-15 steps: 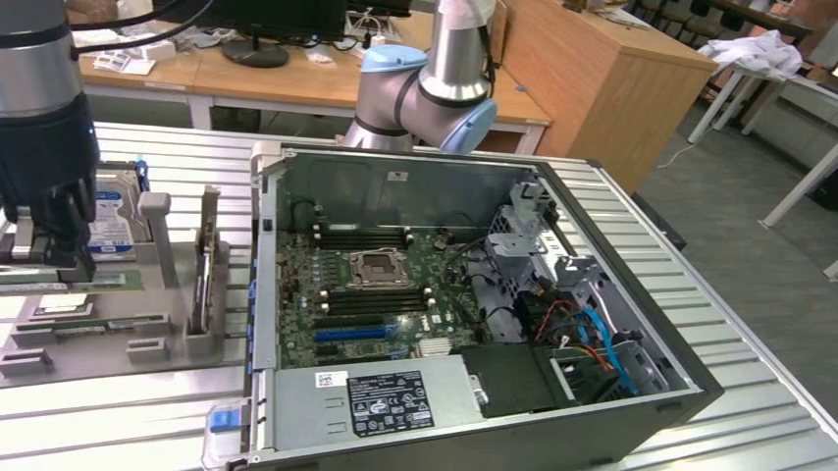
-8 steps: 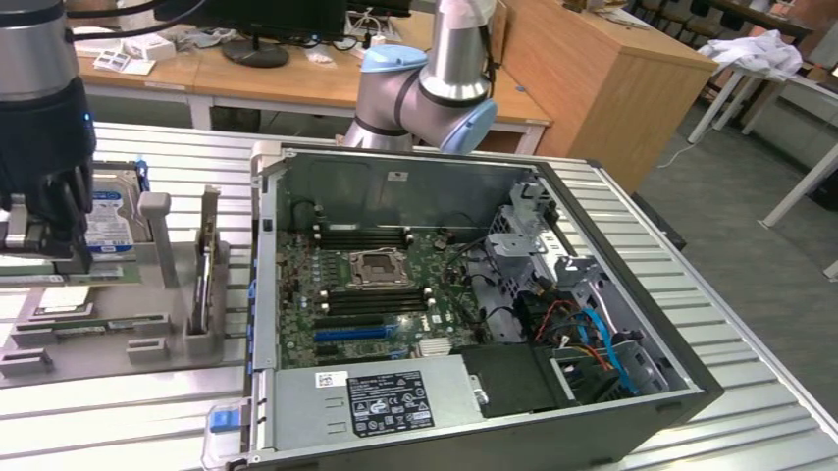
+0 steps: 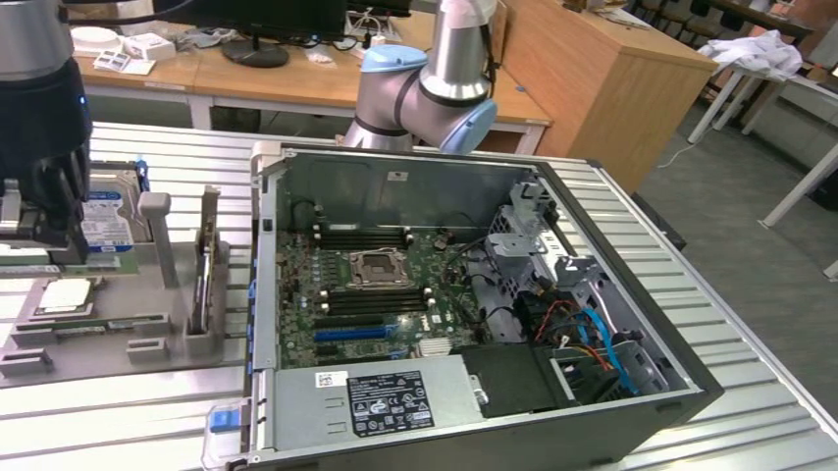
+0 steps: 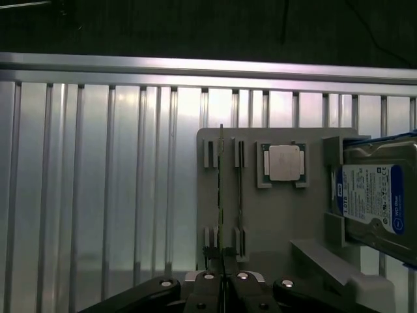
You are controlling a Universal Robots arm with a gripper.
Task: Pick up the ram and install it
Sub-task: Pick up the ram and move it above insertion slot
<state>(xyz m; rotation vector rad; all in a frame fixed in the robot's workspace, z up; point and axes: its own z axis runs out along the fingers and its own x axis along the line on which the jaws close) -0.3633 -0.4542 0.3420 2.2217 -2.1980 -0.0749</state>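
One ram clamped edge-on betw. gripper fingers, over grey fixture tray; 2nd stick just beside, then CPU & blue-label HDD. Open PC case nearby.

Open PC case on ribbed table, motherboard inside, grey tray on exterior view's left with hard drive, CPU

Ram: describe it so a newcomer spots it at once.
A grey fixture plate lies on the ribbed table, to the exterior view's left of the open PC case. The ram is the thin board on edge over that plate, its middle in the shut gripper. Unlike the square silver processor and blue-labelled hard drive beside it, it is long and blade-thin.
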